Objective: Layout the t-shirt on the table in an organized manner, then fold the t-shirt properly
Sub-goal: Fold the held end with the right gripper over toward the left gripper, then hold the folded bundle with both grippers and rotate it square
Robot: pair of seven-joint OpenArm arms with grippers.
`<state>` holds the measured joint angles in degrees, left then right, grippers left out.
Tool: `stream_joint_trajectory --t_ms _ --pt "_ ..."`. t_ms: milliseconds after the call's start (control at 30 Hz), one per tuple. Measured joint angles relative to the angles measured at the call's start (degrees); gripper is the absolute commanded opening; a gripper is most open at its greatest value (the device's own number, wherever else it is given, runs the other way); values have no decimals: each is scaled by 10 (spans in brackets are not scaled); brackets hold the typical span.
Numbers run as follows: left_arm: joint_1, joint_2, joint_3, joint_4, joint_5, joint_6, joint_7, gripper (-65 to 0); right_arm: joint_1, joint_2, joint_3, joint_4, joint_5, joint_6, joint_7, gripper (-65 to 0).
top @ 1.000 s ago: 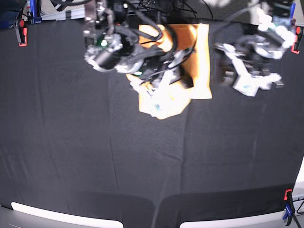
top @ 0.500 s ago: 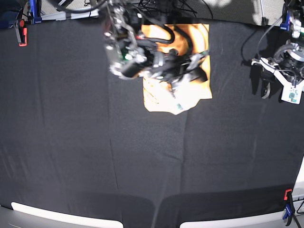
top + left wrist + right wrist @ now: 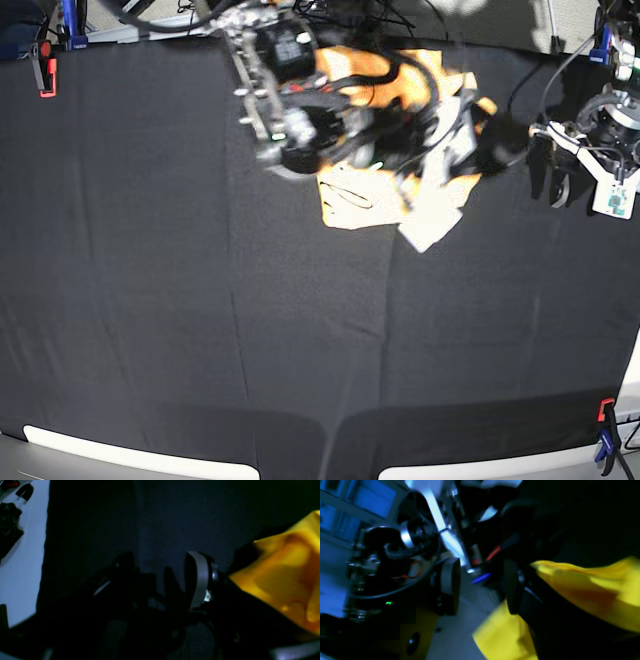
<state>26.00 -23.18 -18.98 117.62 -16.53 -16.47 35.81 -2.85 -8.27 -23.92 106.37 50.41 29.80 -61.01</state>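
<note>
**Folded shirt lying at the far edge of the table, both claws spread**

At the left side of the base view, the table [image 3: 150, 300] is showing a wide stretch of matte black cloth, with a red clamp [image 3: 45, 62] gripping its far left corner. Nothing is resting on this part.

Moving toward the middle, the right arm [image 3: 290, 100] is reaching across the far edge of the table and hanging over the t-shirt [image 3: 350, 195]. The shirt is lying bunched in a rough, partly folded block near the table's far edge, a little right of centre, with a thin dark scribble of print showing on its lit face. In the right wrist view, the right gripper [image 3: 480, 587] is standing with its jaws spread apart and only blurred background between them; yellow cloth is passing beside and under the right-hand finger, and whether it is touching that finger is unclear in the blur.

Further right, the left gripper [image 3: 556, 165] is hovering above bare black cloth, clear of the shirt. In the left wrist view its jaws are standing wide apart with only dark table between them, and the shirt is showing as an orange-yellow fold at the frame's right edge.

At the near right corner, another red clamp [image 3: 605, 410] is sitting on the table's edge.
</note>
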Motion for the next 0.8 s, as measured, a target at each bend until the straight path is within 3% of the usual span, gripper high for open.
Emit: stream_joint_trajectory --t_ms 167,267,333,400,467,567,800 --pt "0 0 0 0 -1 0 0 -356 0 -2 63 46 -111 0 -19 -380" --pt "0 0 0 0 -60 1 4 -386 0 -2 105 50 -165 0 -19 -391" --pt "0 0 0 0 -112 -9 19 -492 0 -1 129 50 -192 0 -19 -459" --pt "3 0 0 0 -169 -36 40 -638 3 20 140 50 -194 0 11 -572" --pt "14 0 -1 0 -227 -69 49 -650 4 43 147 50 -239 2 32 -650" --pt "42 0 -1 0 -295 -99 64 -650 5 85 151 50 -286 2 50 -650" --pt "110 -3 64 0 -302 -123 128 -650 52 107 147 -3 -309 2 66 -650"
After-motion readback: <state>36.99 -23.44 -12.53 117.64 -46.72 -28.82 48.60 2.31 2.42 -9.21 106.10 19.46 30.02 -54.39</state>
